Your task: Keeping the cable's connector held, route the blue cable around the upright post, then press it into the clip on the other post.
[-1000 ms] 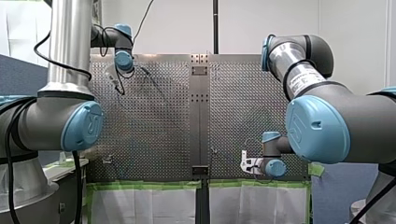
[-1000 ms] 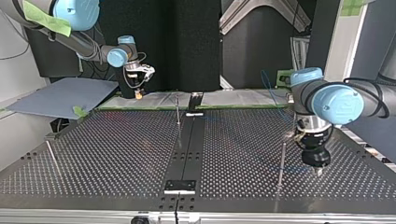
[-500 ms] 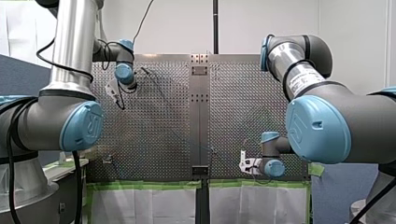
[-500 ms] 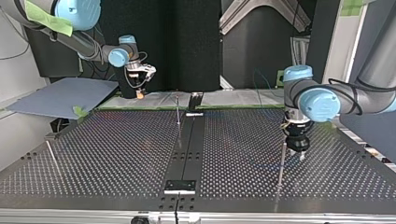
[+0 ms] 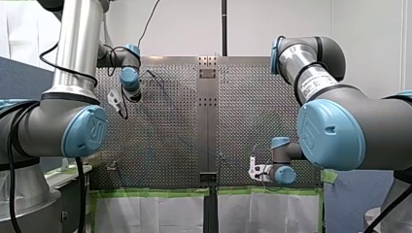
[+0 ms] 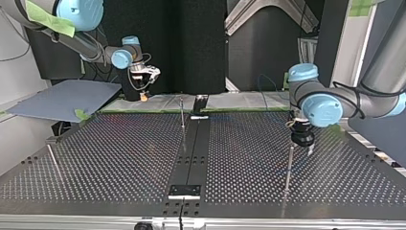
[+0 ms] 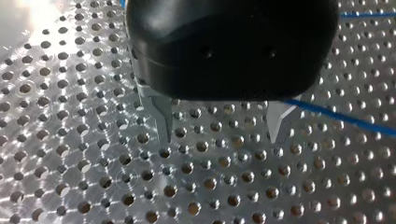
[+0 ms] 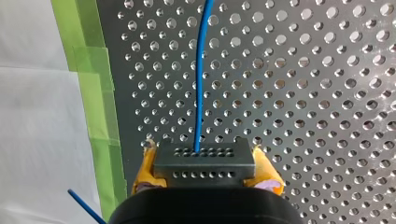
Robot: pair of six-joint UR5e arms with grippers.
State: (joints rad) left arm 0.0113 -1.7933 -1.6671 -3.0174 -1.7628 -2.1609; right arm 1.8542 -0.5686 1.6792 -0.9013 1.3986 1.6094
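Squarely between my right gripper's (image 8: 205, 173) yellow pads (image 8: 144, 171) sits the clamped connector (image 8: 204, 161), blue cable (image 8: 201, 70) running ahead over the table (image 8: 303, 93); my left gripper (image 7: 220, 135) hangs empty, fingers (image 7: 161, 116) spread, cable beside one finger.

The surface (image 7: 70, 168) is bare perforated metal, brushed and bright with glare. My left pincer (image 7: 220, 137) has a smooth black housing (plastic by its look, faintly glossy) and plain metal fingers (image 7: 163, 116). My right pincer (image 8: 205, 173) has yellow, rubbery pads (image 8: 142, 175) against the connector (image 8: 204, 158), a matt dark-grey block. The blue cable (image 8: 201, 84) has a smooth jacket. The green tape (image 8: 100, 116) is matt, and the pale sheet (image 8: 42, 116) beside it looks like paper.
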